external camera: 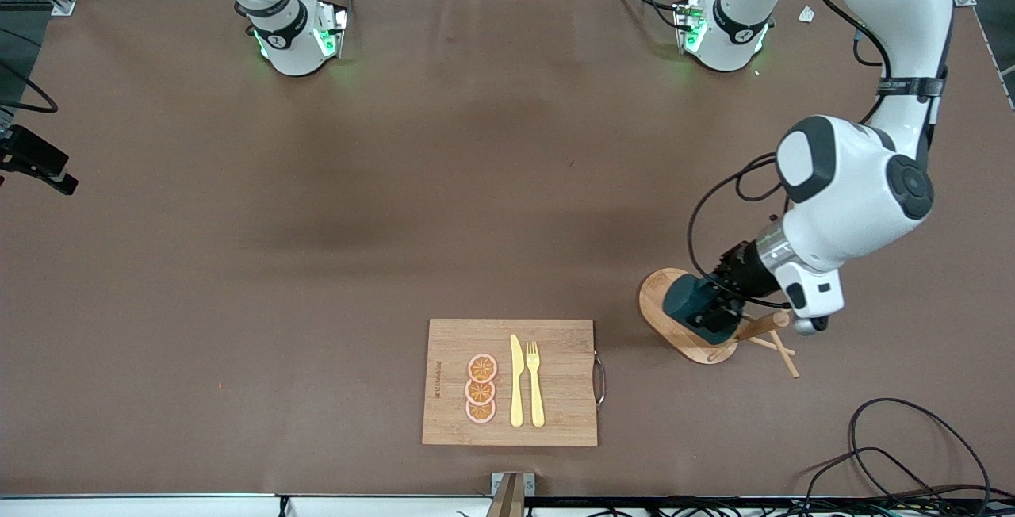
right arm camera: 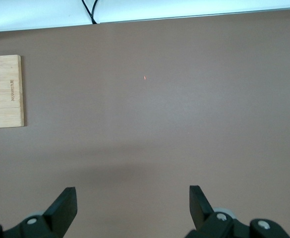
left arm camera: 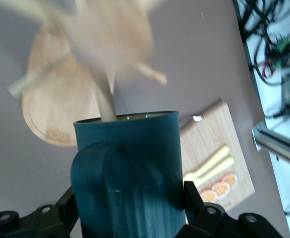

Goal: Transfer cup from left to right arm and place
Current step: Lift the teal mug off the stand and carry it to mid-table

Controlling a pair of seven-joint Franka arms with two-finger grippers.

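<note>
The dark teal cup (external camera: 688, 300) lies tilted over the round wooden stand base (external camera: 670, 328), toward the left arm's end of the table. My left gripper (external camera: 718, 309) is shut on the cup. In the left wrist view the cup (left arm camera: 130, 163) fills the space between the black fingers (left arm camera: 194, 198), and a wooden peg (left arm camera: 105, 96) of the stand reaches its mouth. My right gripper (right arm camera: 132, 203) is open and empty above bare table; it shows at the left edge of the front view.
A wooden cutting board (external camera: 555, 342) with three orange slices (external camera: 481, 388), a yellow knife (external camera: 516, 381) and a fork (external camera: 535, 382) lies near the table's front edge. The stand's pegs (external camera: 777, 338) stick out beside the left gripper. Cables (external camera: 896, 453) lie at the front corner.
</note>
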